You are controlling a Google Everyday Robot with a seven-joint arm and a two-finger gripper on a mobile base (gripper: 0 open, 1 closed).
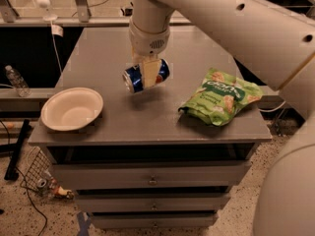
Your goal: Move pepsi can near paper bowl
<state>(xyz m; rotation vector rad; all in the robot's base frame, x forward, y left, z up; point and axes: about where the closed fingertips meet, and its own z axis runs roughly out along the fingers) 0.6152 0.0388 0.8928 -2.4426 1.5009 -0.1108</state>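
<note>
The can (pixel 132 78) is clamped sideways in the gripper (pixel 147 73), above the table (pixel 98 58). It should be set down beside the bowl (pixel 72 108), rim untouched.

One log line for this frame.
phase: carry | gripper: shut on pepsi can, above table middle | pepsi can: sideways, lifted | paper bowl: empty, apart

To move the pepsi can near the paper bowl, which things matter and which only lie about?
Job: pepsi can, gripped by the pincer above the table; paper bowl, front left.
Lying about: green snack bag, right side; plastic bottle, off the table, far left.
</note>
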